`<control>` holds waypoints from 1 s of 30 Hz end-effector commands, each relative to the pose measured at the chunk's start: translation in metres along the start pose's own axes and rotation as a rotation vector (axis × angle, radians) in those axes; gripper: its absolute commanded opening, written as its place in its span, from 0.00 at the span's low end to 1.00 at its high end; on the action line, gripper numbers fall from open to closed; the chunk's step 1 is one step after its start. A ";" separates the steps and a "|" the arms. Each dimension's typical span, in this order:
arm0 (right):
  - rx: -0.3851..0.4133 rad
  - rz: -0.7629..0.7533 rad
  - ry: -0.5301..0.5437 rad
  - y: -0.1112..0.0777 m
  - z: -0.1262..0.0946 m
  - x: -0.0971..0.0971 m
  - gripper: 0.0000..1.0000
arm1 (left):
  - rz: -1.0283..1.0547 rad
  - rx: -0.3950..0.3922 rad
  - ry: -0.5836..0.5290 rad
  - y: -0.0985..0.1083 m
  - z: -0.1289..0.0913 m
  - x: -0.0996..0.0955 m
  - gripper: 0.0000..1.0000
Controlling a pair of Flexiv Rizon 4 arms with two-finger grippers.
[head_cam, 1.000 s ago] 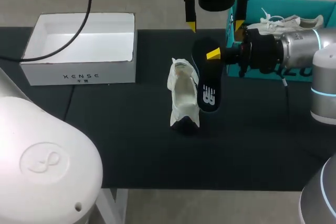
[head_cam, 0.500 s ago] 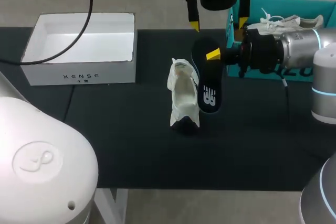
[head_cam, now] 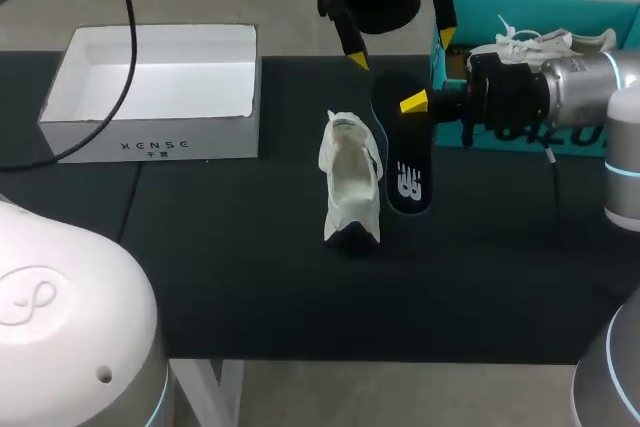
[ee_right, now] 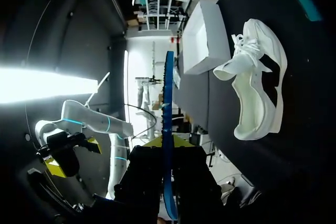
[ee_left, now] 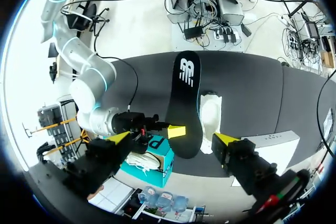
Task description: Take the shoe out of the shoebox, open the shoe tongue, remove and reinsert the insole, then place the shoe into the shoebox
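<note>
The white shoe (head_cam: 350, 187) lies on the black table mat, toe toward the back edge. My right gripper (head_cam: 413, 103) is shut on the toe end of the dark insole (head_cam: 406, 165), which hangs beside the shoe on its right. Seen edge-on in the right wrist view, the insole (ee_right: 167, 124) runs out from between the fingers, with the shoe (ee_right: 258, 90) off to one side. My left gripper (head_cam: 400, 47) hangs open above the insole's held end, touching nothing. In the left wrist view the insole (ee_left: 185, 103) and shoe (ee_left: 210, 121) lie under the spread yellow tips of the left gripper (ee_left: 173, 139).
An open white shoebox (head_cam: 150, 132) stands at the back left of the mat. A teal box (head_cam: 560, 17) with a second white shoe (head_cam: 540, 45) in it stands at the back right, behind my right wrist.
My left gripper has swung a little to the left and turned, still open. The right gripper has shifted slightly right with the insole, which hangs a bit farther from the shoe.
</note>
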State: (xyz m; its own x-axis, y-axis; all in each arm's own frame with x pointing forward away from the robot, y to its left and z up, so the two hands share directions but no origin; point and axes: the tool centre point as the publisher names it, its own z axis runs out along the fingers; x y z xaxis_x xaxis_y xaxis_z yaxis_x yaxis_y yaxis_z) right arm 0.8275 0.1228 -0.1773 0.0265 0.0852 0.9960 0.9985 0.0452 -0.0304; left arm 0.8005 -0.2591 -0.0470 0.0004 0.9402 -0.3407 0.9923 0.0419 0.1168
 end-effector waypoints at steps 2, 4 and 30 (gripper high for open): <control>0.007 0.009 -0.015 -0.002 -0.005 0.002 0.00 | -0.026 -0.051 -0.392 -0.007 -0.001 0.027 1.00; 0.011 0.017 -0.017 -0.003 -0.006 0.002 0.00 | -0.043 -0.085 -0.458 -0.006 -0.002 0.030 1.00; 0.051 0.029 0.044 -0.016 -0.014 0.032 0.00 | -0.272 -0.125 -1.066 -0.005 -0.007 0.055 1.00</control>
State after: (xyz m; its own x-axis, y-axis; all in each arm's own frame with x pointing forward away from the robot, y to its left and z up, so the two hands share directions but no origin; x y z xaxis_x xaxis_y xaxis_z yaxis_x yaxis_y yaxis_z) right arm 0.8187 0.1130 -0.1489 0.0598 0.0351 0.9976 0.9924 0.1059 -0.0632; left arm 0.7919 -0.2088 -0.0521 -0.1996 0.5673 -0.7990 0.9474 0.3198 -0.0096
